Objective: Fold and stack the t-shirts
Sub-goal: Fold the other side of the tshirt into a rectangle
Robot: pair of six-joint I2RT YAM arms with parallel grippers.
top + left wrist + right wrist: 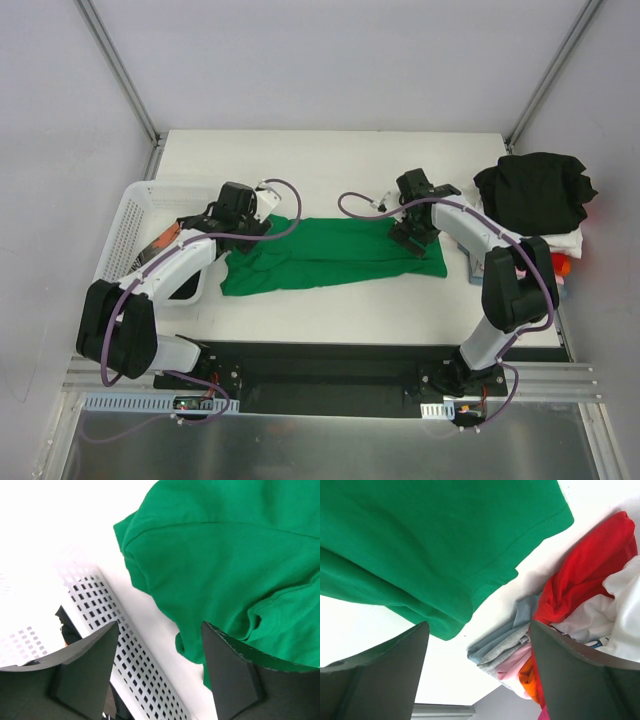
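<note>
Beneath my left gripper, jaws released, lies the green t-shirt; right gripper likewise released over its other end.

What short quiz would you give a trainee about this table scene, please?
1. True or false: the green shirt lies inside the basket.
2. What tops the pile on the right? A) black shirt B) pink shirt C) grey shirt
3. Fill in: the jaws of both arms stand ____.
Key: 1 false; 2 A; 3 open.
</note>
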